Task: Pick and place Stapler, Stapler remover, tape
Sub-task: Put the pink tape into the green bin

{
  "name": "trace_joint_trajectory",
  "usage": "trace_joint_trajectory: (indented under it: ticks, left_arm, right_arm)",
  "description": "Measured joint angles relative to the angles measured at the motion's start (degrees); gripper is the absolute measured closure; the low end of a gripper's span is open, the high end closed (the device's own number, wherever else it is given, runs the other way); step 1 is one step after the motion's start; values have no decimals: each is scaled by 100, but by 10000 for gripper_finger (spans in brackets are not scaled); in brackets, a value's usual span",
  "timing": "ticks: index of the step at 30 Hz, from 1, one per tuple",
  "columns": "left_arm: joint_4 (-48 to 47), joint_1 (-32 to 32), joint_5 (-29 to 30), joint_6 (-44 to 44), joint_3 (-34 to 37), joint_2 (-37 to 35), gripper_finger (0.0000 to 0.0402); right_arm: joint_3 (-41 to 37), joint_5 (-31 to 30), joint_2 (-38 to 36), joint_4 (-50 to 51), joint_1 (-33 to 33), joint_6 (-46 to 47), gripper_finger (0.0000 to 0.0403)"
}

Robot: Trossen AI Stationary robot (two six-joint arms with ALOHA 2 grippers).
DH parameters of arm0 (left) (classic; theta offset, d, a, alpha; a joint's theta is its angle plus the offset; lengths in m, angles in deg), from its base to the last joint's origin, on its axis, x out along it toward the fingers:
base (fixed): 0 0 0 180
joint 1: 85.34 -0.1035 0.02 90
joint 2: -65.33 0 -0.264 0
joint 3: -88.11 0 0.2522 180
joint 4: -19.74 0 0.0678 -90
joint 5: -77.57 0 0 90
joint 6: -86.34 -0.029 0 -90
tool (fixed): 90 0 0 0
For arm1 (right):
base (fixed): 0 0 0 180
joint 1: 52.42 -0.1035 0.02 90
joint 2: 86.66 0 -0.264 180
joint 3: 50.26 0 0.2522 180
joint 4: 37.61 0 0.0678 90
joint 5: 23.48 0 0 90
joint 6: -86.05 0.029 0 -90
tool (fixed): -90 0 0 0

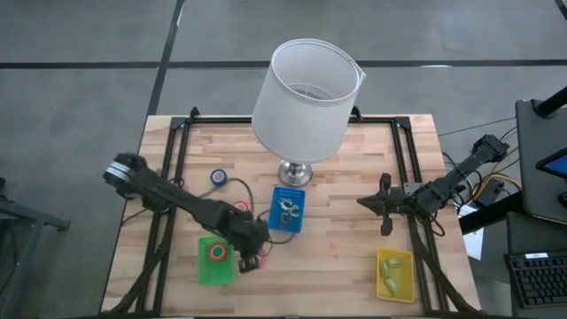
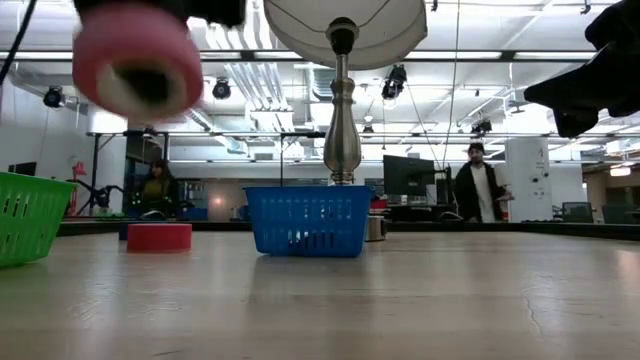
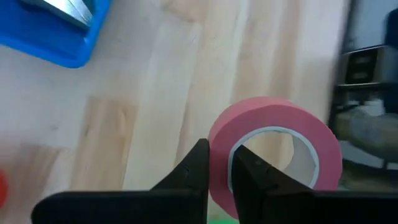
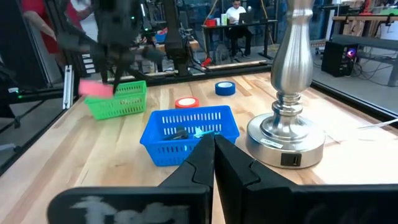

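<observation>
My left gripper hangs beside the green bin, near the table's front, shut on a red tape roll. The low view shows that roll well above the table. Another red roll lies in the green bin. A third red roll and a blue roll lie flat on the table. The blue bin holds small metal and dark things; whether they are the stapler or the stapler remover I cannot tell. My right gripper waits shut at the right. My left gripper pinches the red roll's wall, one finger inside the pale hole and the other finger outside. The fingers slant down from the table's left. The roll is lifted clear of the table and hangs at the fingers' ends.
A lamp with a white shade and a metal foot stands at the table's far middle, just behind the blue bin. A yellow bin with pale things in it sits near the front right. People sit in the room beyond.
</observation>
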State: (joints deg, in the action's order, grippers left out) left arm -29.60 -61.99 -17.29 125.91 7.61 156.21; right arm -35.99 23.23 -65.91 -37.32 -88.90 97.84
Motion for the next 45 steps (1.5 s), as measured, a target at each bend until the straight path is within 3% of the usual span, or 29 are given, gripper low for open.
trace_joint_trajectory:
  ticks: [4,10,16,27,45]
  left_arm:
    - [-756,1,121,345,0,-710,350]
    - [-2319,266,1041,810,33,-1603,354]
    - [-2955,706,1396,1209,49,-1843,353]
    - [-2452,1299,1459,2078,967,-1521,351]
    - [-1133,1487,1093,2219,2122,-1106,347]
  right_arm:
    - [0,0,0,-3,-1,0,394]
    - [2,0,0,-2,0,6,394]
    - [2,0,0,-2,-1,17,394]
    - [2,0,2,-3,-1,17,394]
    - [2,0,2,-4,1,15,394]
